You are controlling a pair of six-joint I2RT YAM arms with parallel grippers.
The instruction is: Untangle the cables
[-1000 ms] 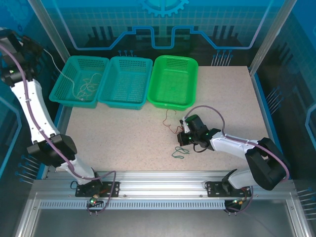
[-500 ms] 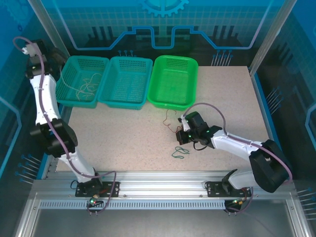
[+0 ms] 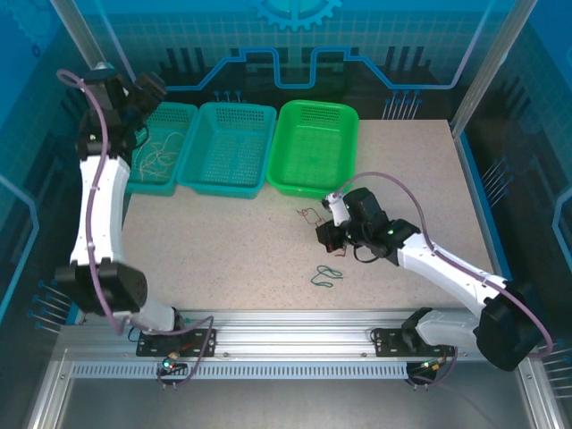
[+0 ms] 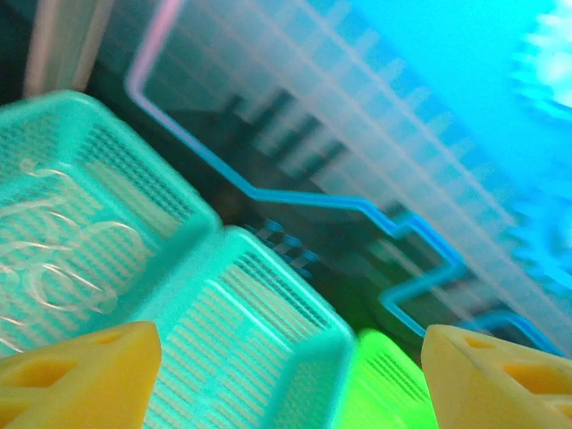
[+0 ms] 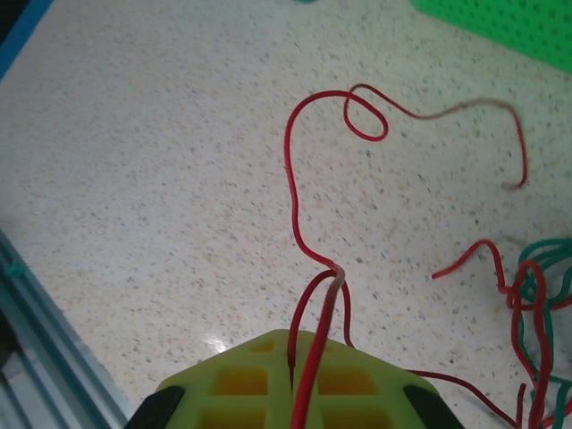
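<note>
The right fingers gripped the thin curly red wire, which ran out ahead of them over the speckled counter, while the left fingers gaped empty, well away.

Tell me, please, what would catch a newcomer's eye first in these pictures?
The bright green basket at the table's far side stands out beside two teal ones. Mid-table, the right gripper pinches a red wire, with a green wire lying nearer the arms' bases. The left gripper hangs open, high by the left teal basket, which holds whitish wires.
</note>
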